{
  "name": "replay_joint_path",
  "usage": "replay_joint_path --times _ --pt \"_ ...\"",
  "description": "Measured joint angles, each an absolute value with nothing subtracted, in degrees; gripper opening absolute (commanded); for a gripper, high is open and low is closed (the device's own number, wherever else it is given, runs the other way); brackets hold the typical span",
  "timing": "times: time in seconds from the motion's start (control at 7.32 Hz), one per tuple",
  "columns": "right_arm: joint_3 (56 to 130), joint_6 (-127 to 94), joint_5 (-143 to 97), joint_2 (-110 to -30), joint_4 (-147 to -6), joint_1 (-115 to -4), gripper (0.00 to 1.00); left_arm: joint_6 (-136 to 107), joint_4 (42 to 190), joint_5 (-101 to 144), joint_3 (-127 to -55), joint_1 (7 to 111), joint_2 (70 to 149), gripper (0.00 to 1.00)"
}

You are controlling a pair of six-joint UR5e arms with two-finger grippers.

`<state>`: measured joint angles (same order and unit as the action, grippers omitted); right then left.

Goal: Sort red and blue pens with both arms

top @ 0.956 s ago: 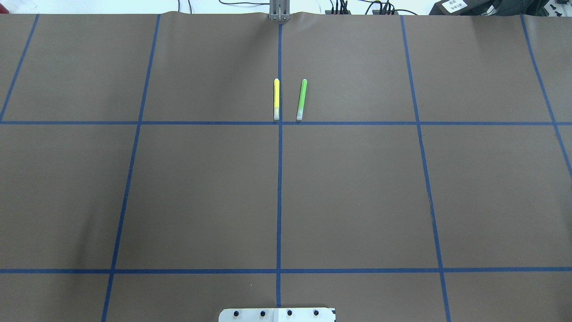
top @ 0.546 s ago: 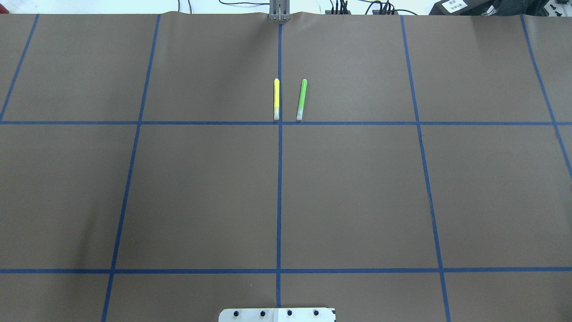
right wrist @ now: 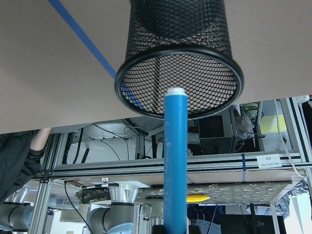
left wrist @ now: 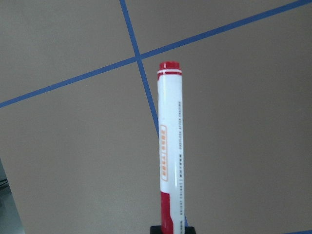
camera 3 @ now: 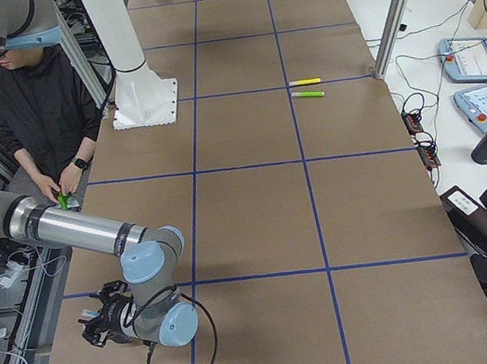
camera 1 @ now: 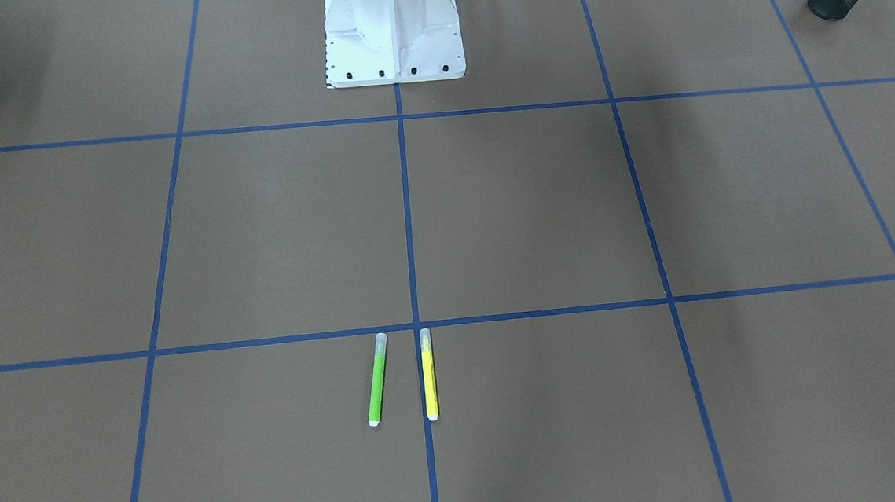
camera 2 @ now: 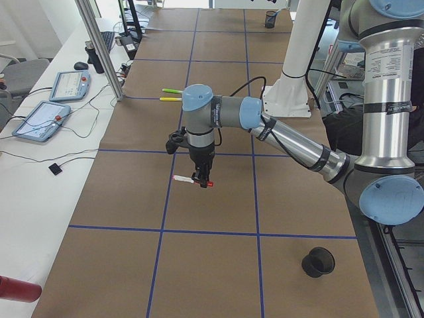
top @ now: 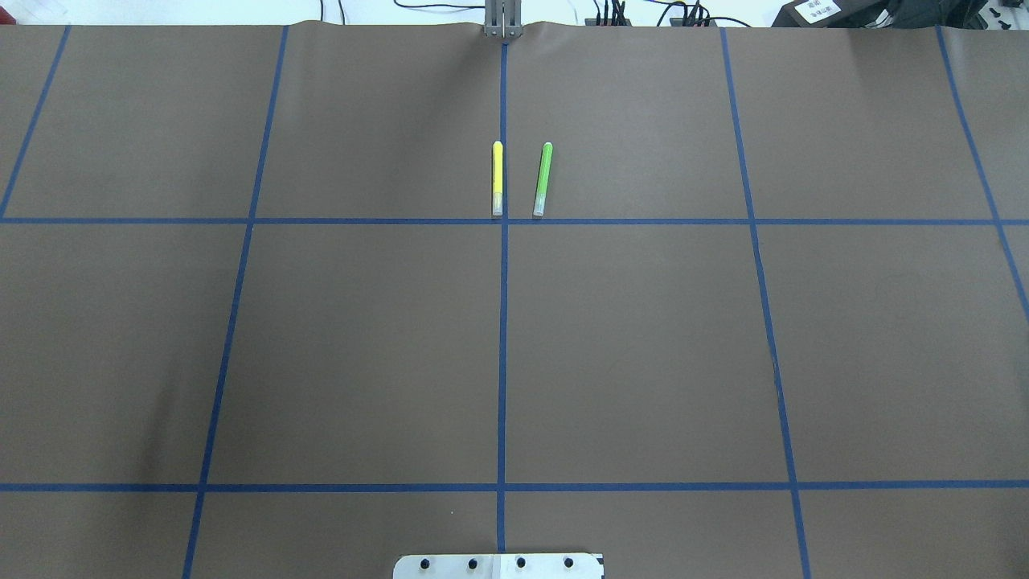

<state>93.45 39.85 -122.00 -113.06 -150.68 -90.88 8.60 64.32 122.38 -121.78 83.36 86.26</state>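
The brown worktop (top: 362, 346), gridded with blue tape (top: 502, 346), carries the white base (camera 1: 393, 34) at the robot's edge. The left arm (camera 2: 291, 142) reaches forward and to the left of the base. The right arm (camera 3: 73, 233) bends low to the base's right, by the worktop's robot-side edge. A person (camera 3: 40, 95) in black sits behind the base.

The left cup (camera 2: 318, 262), of black mesh, stands upright well to the base's left. The right cup (right wrist: 175, 24), also black mesh, fills the right wrist view with its mouth toward the camera.

The left hand (camera 2: 201, 177) is clamped on the red pen (left wrist: 169, 151) and holds it level above the worktop, left of the base, forward of the left cup and apart from it. The right hand (camera 3: 98, 322) is opening on the blue pen (right wrist: 175, 161), right of the base. The pen's white end is at the right cup's mouth; whether it is past the rim I cannot tell.

The yellow marker (top: 498, 178) and green marker (top: 543, 179) lie side by side, apart, straight ahead of the base and far across the worktop.
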Motion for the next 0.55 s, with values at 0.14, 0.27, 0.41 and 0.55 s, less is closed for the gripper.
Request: replay_joint_path --times 0.14,0.27,0.41,0.55 --pt "93.3 39.6 -121.8 -111.5 -150.3 -90.9 0.99 8.6 64.2 122.4 -121.8 83.4 86.2 0.0" --pt "93.1 38.7 -121.6 -109.5 -149.5 -90.9 0.99 8.7 64.1 122.4 -121.7 83.4 86.2 0.0" --pt "93.1 36.8 -121.5 -107.4 -147.7 -90.9 0.99 8.7 64.0 122.4 -121.6 83.5 86.0 0.0" --pt "93.2 34.2 -121.4 -105.6 -144.7 -90.9 0.99 8.8 63.9 122.4 -121.6 83.6 85.3 0.0"
